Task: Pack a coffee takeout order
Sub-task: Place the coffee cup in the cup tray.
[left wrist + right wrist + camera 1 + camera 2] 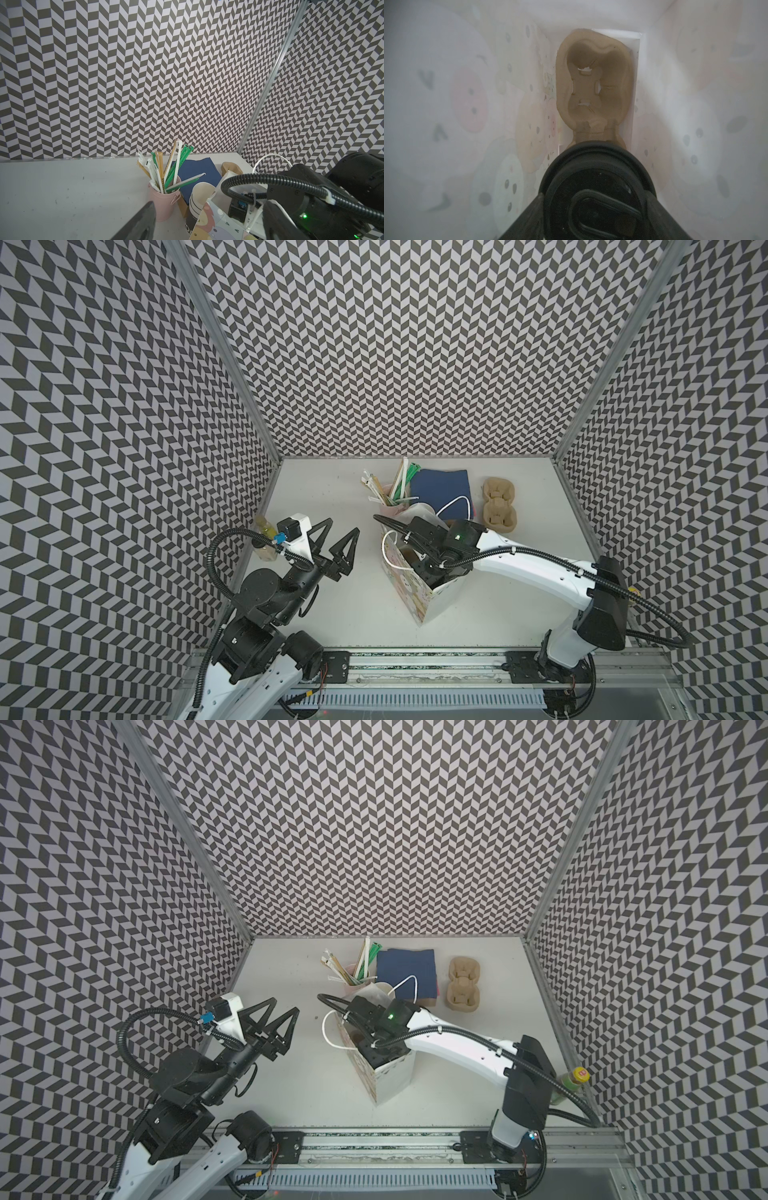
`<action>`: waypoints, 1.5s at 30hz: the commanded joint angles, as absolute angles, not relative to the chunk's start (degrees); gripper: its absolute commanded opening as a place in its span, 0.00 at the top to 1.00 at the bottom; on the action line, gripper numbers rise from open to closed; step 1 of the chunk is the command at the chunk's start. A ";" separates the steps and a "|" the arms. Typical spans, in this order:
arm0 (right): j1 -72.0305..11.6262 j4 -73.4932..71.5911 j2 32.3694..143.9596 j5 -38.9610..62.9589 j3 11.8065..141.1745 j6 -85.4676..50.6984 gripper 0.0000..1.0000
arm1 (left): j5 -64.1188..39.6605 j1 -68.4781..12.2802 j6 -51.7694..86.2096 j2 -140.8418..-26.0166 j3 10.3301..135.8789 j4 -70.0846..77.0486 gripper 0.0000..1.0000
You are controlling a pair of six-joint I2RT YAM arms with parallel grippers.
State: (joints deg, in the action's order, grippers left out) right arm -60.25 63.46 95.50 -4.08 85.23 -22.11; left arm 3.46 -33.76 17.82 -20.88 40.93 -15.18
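- Two pieces of the order are down inside the patterned paper bag (419, 599), which stands mid-table. The tan carrier (593, 83) lies flat on the bag's floor. The dark cup, seen only by its black lid (596, 182), appears to sit in one of the carrier's pockets, and the other pocket is empty.
- The carrier probably went to the bottom so that its moulded pocket can hold the cup upright in a soft-sided bag.
- The right gripper (595, 196) has a finger on each side of the lid, close against its rim. I cannot tell whether they pinch the cup or only stand beside it.
- The right arm (519, 568) reaches from the near right corner across to the bag. Its wrist bends sharply down, so the tool enters straight through the mouth between the white handles. This looks chosen to keep clear of the thin walls.
- The left gripper (344, 526) hovers to the left of the bag, apart from it, with its jaws spread wide and holding nothing. It points toward the far wall. I judge that it is keeping out of the way, or is ready to steady the bag.
- The navy napkin (440, 487) lies flat on the table just beyond the bag, between the pink straw pot (388, 497) and the spare pulp trays (498, 506). It is not yet packed and seems to be the remaining item.
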 commanded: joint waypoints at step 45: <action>-60.55 67.14 98.48 -5.43 85.96 -22.47 0.29 | 4.57 -34.10 17.40 -20.26 40.43 -16.26 0.19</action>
State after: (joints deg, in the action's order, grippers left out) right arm -60.31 62.17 96.55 -4.75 85.58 -22.11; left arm 3.86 -33.78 17.80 -20.86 40.93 -15.20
